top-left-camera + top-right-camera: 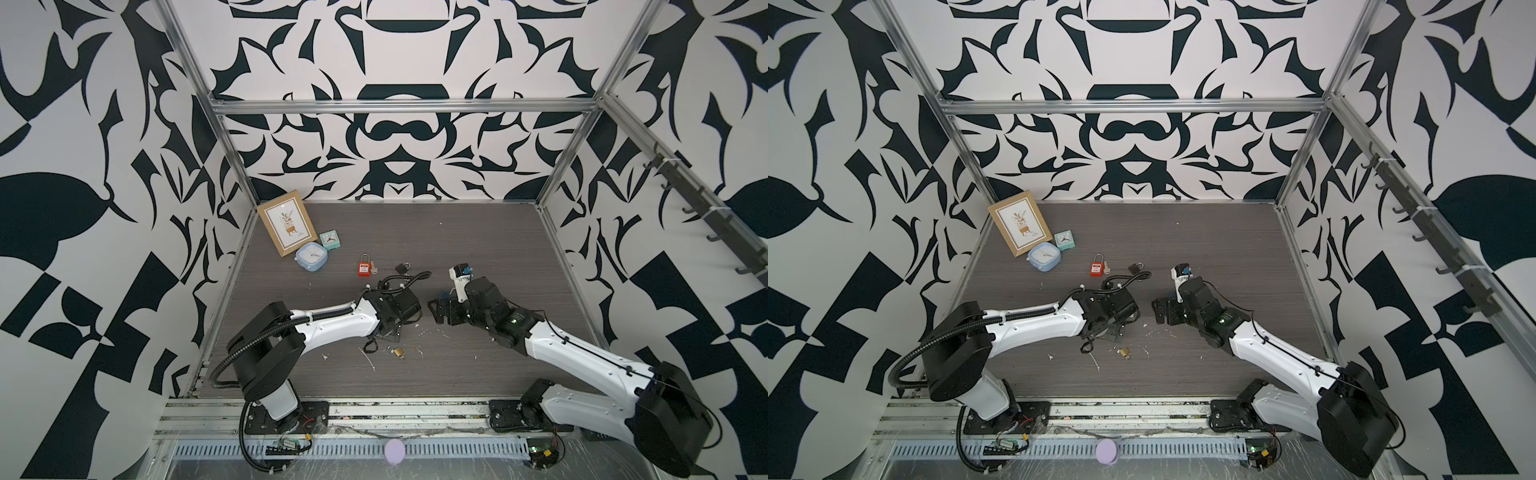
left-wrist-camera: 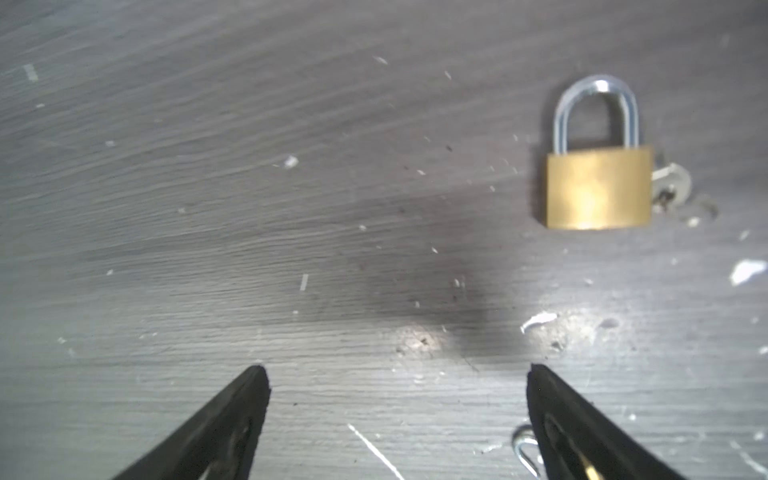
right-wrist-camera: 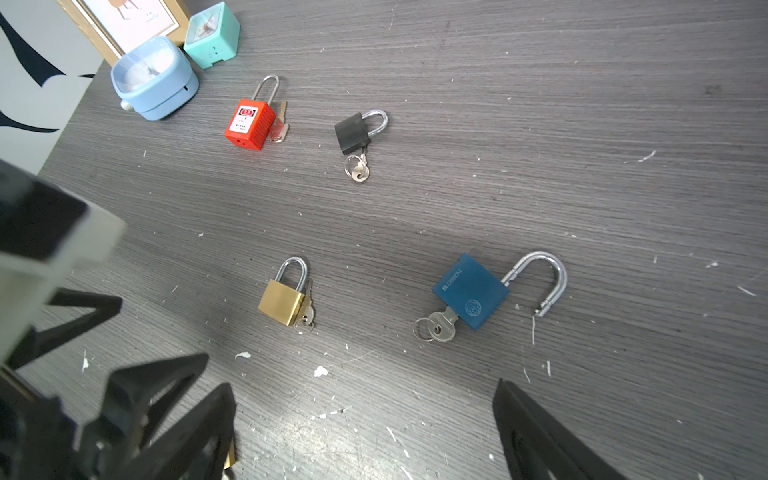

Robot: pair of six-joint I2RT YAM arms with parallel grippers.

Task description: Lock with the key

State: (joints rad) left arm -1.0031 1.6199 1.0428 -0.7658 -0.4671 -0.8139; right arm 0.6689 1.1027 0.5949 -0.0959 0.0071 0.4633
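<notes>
Both hands spread wide, empty. Left hand [image 2: 399,374] over the worktop [image 2: 208,208], near the brass padlock [image 2: 598,187]. Right hand [image 3: 361,388] near the blue padlock [image 3: 471,291]: shackle swung open, key [image 3: 442,326] in its base.

walls [image 1: 395,145]: black-white pattern | table [image 1: 457,232]: dark woodgrain | frame [image 1: 399,106]: aluminium

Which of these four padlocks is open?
The blue padlock: one end of its shackle hangs free of the body. The red padlock, black padlock and brass padlock have their shackles seated.
</notes>
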